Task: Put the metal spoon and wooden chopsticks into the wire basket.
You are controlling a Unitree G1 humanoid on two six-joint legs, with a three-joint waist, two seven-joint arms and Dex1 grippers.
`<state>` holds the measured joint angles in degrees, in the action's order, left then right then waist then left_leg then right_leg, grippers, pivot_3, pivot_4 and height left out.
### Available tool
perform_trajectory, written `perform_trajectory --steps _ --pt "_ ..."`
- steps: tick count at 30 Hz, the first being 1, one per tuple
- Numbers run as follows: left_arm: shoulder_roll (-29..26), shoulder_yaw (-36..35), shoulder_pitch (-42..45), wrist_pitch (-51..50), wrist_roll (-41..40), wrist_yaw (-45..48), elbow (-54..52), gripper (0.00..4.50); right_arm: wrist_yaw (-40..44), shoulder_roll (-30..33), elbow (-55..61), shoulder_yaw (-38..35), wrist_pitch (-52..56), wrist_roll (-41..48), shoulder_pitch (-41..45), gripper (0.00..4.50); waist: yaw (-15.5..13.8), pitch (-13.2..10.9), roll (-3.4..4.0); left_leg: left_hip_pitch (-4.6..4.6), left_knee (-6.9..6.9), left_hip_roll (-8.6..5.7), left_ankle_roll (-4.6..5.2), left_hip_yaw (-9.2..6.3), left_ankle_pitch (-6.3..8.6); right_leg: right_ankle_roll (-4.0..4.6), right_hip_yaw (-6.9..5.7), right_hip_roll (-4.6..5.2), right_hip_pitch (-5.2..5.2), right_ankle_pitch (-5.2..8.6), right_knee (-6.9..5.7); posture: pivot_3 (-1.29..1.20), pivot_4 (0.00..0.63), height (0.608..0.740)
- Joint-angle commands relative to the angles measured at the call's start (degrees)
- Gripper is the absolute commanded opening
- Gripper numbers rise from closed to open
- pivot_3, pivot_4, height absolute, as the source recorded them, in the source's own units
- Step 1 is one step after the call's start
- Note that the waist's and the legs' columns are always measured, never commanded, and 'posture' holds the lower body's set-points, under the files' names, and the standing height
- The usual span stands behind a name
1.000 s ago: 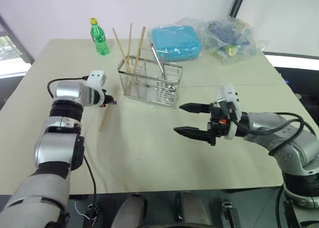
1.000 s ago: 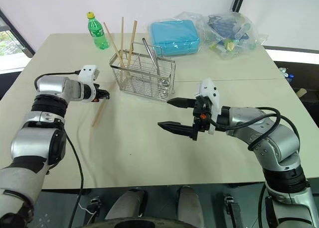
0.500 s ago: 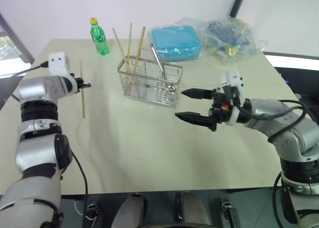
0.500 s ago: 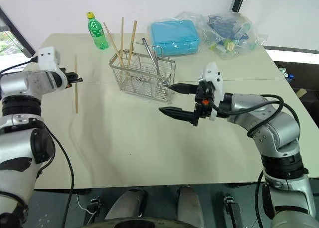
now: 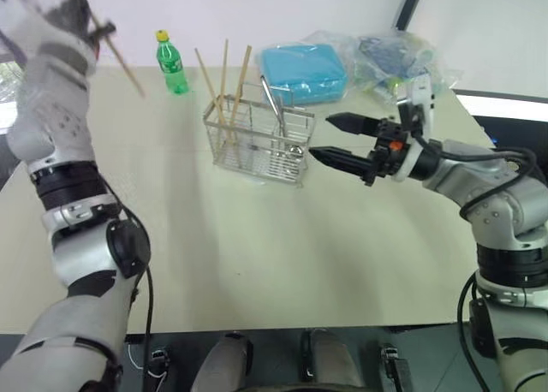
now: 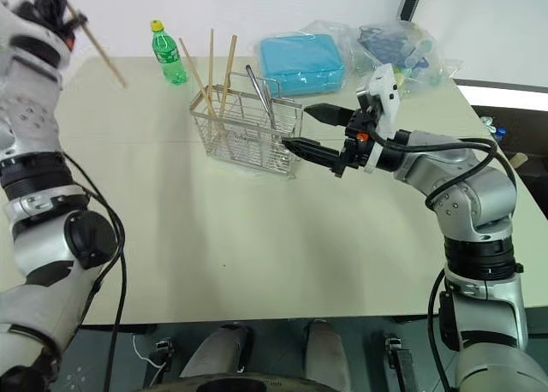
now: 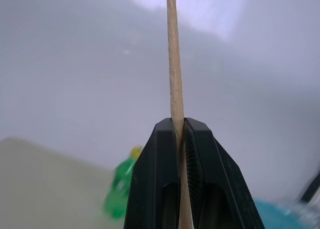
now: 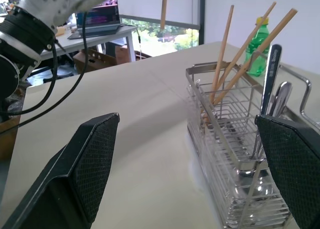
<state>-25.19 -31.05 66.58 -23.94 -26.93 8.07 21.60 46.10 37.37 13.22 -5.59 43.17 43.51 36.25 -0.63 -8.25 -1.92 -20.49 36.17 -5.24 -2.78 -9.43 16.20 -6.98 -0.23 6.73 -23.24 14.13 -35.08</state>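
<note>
Wooden chopstick [image 7: 173, 69], clamped in my left gripper [image 7: 180, 126], has risen from tabletop to upper left of frame, ready for the wire basket [image 5: 257, 139].

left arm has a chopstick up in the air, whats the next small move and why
Probably swing the left gripper rightward over the wire basket: it is shut on one wooden chopstick held high, well left of the compartment where three chopsticks already stand.

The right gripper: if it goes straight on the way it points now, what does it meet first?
Probably the wire basket: the right gripper points level at its near end, jaws open. Depth is unclear.
</note>
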Motion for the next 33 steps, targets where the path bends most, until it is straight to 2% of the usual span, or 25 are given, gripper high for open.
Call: perform_trajectory --steps 1,9,18,19,20,25,27,31,32,33 --pt "1.59 1.96 2.85 1.03 -2.75 2.26 -1.65 0.04 -1.16 0.27 0.57 -2.47 -0.14 0.37 1.27 4.5 0.0 0.01 0.02 0.02 0.0 0.0 0.0 0.01 0.0 0.0 0.0 0.0 0.01 0.0 0.0 0.0 0.15 0.725" --pt "8.26 11.8 0.61 4.6 0.86 8.71 1.88 0.04 -4.86 0.17 2.62 -4.55 0.74 0.97 -0.61 4.5 0.01 0.02 0.04 0.02 0.04 -0.03 0.01 0.01 0.0 -0.01 0.0 -0.03 0.05 -0.01 -0.01 0.0 0.15 0.725" --pt "12.64 17.97 -5.84 13.81 6.36 11.24 5.32 0.04 -7.92 -0.04 4.06 -6.57 1.91 1.73 -2.32 4.5 0.39 0.02 0.06 0.02 -0.02 0.0 0.01 0.03 0.0 -0.01 0.01 -0.06 0.01 -0.01 0.0 0.0 0.15 0.725" --pt "13.0 18.12 -6.3 14.25 6.41 11.31 5.38 0.78 -8.0 -0.03 4.1 -6.58 1.91 1.74 -2.38 4.5 0.28 0.02 0.06 0.0 0.0 0.0 0.01 0.02 0.0 -0.01 0.01 -0.06 0.01 -0.01 0.01 0.0 0.15 0.725" --pt "13.34 18.24 -6.72 14.51 6.36 11.31 5.26 1.06 -8.06 0.0 4.05 -6.62 1.91 1.74 -2.42 4.5 0.22 0.02 0.06 0.0 0.01 0.0 0.01 0.02 0.0 -0.01 0.01 -0.06 0.0 -0.01 0.01 0.0 0.15 0.725" --pt "14.37 18.34 -8.34 14.81 5.7 11.24 2.67 3.61 -8.4 -0.14 3.26 -6.62 1.9 1.62 -2.03 4.5 0.0 0.02 0.06 -0.01 0.01 0.0 0.02 0.03 0.0 -0.01 0.01 -0.05 0.01 -0.01 0.01 0.0 0.15 0.725" --pt "14.47 18.42 -9.32 14.4 5.62 10.88 0.71 4.47 -8.36 -0.24 2.86 -6.4 1.71 1.4 -1.85 4.5 0.02 0.02 0.06 0.0 0.01 -0.01 0.02 0.03 0.0 -0.01 0.01 -0.05 0.01 -0.01 0.01 0.0 0.15 0.725" --pt "11.72 18.24 -11.02 6.92 3.41 11.43 -6.79 4.47 -7.55 0.01 1.73 -5.68 1.16 0.56 -1.4 4.5 0.15 0.02 0.06 0.01 0.0 0.0 0.02 0.02 0.0 -0.01 0.01 -0.06 0.01 -0.01 0.0 0.0 0.15 0.725" --pt "9.85 18.56 -11.32 3.96 2.57 12.92 -9.04 4.47 -7.12 0.31 1.56 -5.35 0.92 0.15 -1.42 4.5 0.16 0.02 0.06 0.01 0.01 0.0 0.02 0.03 0.0 -0.01 0.01 -0.06 0.01 -0.01 0.0 0.0 0.15 0.725" --pt "5.58 19.06 -11.8 -0.9 0.94 16.47 -12.68 4.47 -6.27 0.93 1.02 -4.98 0.77 -0.33 -1.38 4.5 0.34 0.01 0.07 0.01 0.01 0.0 0.02 0.02 0.0 -0.01 0.01 -0.07 0.01 -0.01 0.0 0.0 0.15 0.725"
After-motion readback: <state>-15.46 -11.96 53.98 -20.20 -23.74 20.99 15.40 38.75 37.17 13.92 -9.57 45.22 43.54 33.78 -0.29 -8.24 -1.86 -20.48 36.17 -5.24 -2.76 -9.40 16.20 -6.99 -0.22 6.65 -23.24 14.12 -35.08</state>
